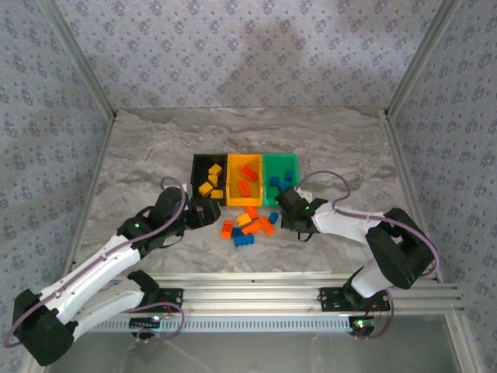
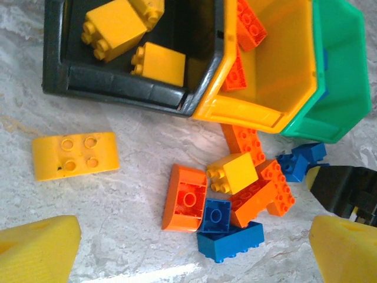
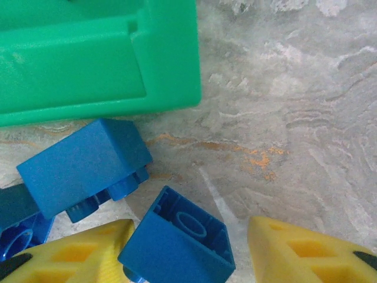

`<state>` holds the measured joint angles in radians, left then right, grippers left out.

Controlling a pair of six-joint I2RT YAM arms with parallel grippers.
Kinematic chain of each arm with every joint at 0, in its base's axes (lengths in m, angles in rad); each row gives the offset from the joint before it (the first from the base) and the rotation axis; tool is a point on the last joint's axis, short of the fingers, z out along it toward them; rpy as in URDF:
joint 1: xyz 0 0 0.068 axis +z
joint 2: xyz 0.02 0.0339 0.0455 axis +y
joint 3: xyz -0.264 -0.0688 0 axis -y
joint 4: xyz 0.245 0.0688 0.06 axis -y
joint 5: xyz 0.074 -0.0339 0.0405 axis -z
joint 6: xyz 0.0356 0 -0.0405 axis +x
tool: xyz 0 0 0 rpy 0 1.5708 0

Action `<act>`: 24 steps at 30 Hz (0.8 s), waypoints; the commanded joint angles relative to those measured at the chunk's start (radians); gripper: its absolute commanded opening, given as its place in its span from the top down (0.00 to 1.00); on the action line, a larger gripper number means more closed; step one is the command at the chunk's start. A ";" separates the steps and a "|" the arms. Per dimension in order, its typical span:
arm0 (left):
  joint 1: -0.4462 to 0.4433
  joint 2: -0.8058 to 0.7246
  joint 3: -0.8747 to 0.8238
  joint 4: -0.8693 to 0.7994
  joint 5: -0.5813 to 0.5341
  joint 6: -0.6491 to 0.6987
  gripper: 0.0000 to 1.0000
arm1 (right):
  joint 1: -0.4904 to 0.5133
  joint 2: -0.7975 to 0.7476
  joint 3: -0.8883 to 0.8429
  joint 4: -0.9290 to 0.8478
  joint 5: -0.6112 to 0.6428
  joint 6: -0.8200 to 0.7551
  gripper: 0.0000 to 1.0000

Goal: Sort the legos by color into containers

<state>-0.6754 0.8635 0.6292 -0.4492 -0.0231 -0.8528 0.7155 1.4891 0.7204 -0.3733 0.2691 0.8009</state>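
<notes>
I see the marble-look worktop (image 1: 155, 148) with the left arm (image 1: 101, 264) and right arm (image 1: 349, 221) both reaching toward the middle. Three joined bins sit mid-worktop. The black bin (image 1: 196, 177) on the left holds yellow bricks (image 1: 210, 185), the orange bin (image 1: 231, 190) in the centre holds orange bricks (image 1: 247, 177), and the green bin (image 1: 281, 158) on the right holds blue bricks (image 1: 278, 182). The left gripper (image 1: 206, 213) is just in front of the black bin, fingers (image 2: 35, 250) spread wide and holding nothing. The right gripper (image 3: 189, 229) is low at the green bin's near corner, fingers part-open astride a blue brick (image 3: 171, 247). One finger touches it and there's a gap at the other, so no grip. A second blue brick (image 3: 82, 168) lies just beside it, against the green bin. A loose pile (image 1: 248, 225) of orange, blue and yellow bricks sits in front of the orange bin. A flat yellow brick (image 2: 75, 155) lies alone in front of the black bin.
</notes>
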 commanded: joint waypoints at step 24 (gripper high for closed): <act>-0.003 -0.032 -0.066 -0.004 -0.014 -0.009 0.00 | 0.013 -0.290 0.024 -0.115 -0.059 -0.108 0.70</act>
<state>-0.6754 0.8505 0.5747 -0.4488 -0.0307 -0.8658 0.7155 1.2545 0.6937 -0.4118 0.2234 0.7139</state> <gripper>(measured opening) 0.997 0.357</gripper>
